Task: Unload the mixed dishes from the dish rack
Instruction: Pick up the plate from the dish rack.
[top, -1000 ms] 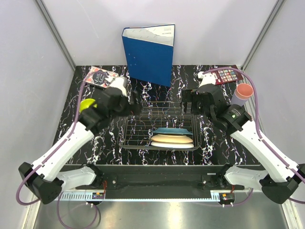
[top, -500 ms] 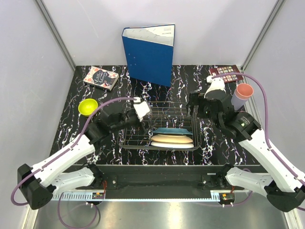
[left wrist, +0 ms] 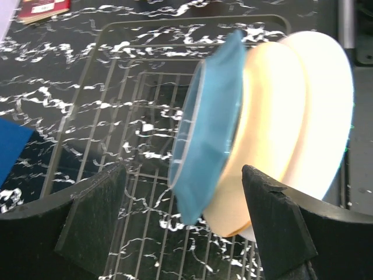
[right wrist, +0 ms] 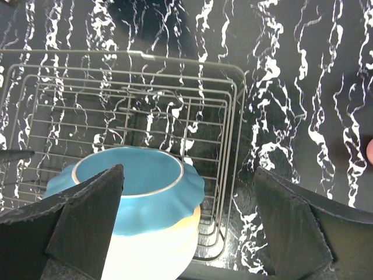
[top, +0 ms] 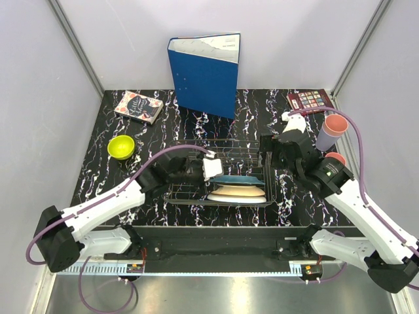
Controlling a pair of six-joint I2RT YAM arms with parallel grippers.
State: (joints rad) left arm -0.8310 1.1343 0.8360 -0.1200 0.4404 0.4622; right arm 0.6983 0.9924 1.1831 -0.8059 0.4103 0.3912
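left gripper [top: 213, 169]: spread, teal plate [left wrist: 207, 116] between fingers, at its 9 o'clock | right gripper [right wrist: 189, 170]: spread, near dish rack [right wrist: 134, 53]

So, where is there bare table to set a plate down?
Bare marble lies between the blue binder and the red book, and between the yellow-green bowl and the dish rack. Crowded: right of the rack, with cups and the right arm.
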